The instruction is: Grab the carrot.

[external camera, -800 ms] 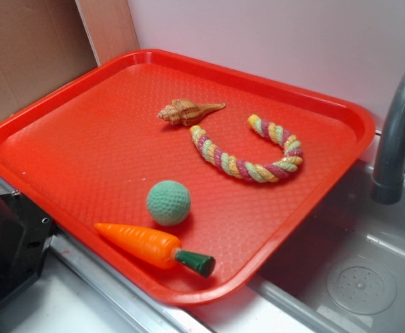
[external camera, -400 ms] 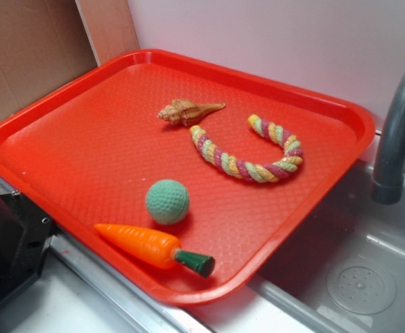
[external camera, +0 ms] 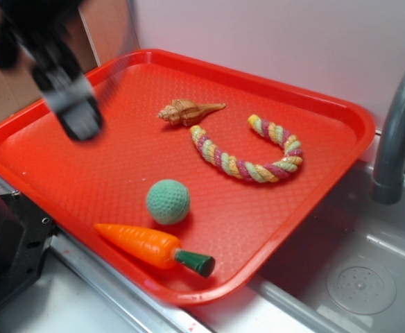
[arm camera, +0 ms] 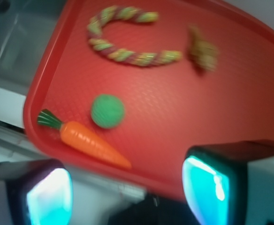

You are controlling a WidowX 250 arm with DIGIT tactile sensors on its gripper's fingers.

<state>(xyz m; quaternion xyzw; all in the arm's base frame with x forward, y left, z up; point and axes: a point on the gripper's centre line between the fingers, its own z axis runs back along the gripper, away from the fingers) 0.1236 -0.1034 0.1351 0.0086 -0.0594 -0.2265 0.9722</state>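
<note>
Carrot (external camera: 149, 247): you see it beside the ball (external camera: 168, 202), on the tray (external camera: 341, 114).
Tool (external camera: 78, 114): your jaws stand apart, empty, far from the ball.

No readable text, labels, brands or numbers appear anywhere.

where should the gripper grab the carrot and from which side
Probably the thick orange body of the carrot near the green stub, from above, jaws spanning its width. It lies flat on the tray, and the green ball sits close behind, so a side approach looks crowded.
</note>
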